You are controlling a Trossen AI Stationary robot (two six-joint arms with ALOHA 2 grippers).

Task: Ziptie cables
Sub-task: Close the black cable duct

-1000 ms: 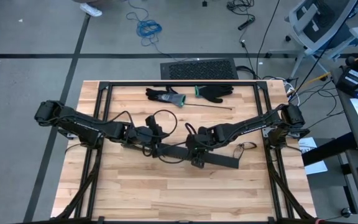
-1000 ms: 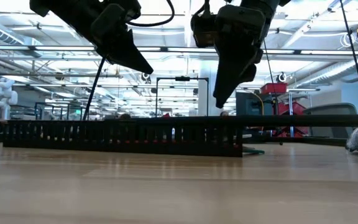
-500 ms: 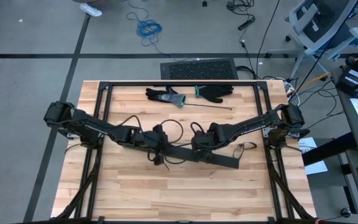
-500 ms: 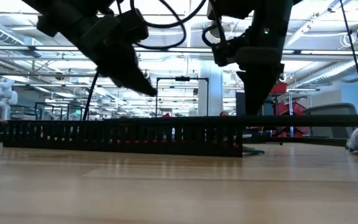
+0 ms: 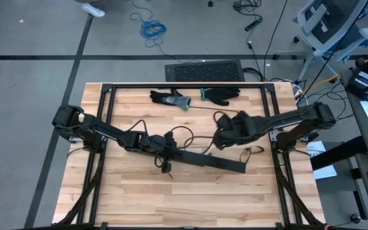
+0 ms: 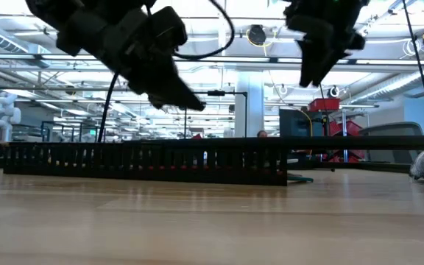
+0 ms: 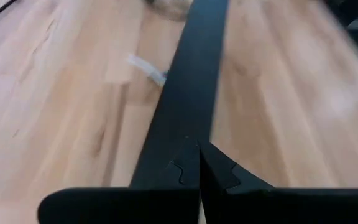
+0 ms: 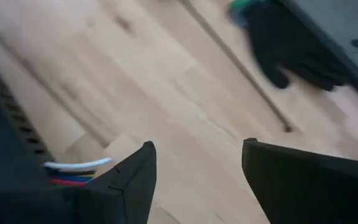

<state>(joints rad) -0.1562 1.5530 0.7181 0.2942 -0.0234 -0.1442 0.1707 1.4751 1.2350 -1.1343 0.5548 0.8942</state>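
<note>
Red, white and blue cables [image 8: 73, 173] lay limp in the duct [image 5: 217, 162] at the table's centre; you'd pinch mid-bundle, right gripper [image 8: 197, 177] parted, left gripper [image 7: 199, 163] together.

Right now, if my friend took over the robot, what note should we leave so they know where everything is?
Left tool: shut, empty, low over the black duct near its middle.
Right tool: open, empty, raised above the table behind the duct's right part.
Cables: coloured wires showing at the duct's edge in the right wrist view.
Two gloves and a thin black strip lie at the far edge.
Done: no tie is seen on the cables.
Left: pick up a ziptie, bundle the cables, fasten it.
</note>
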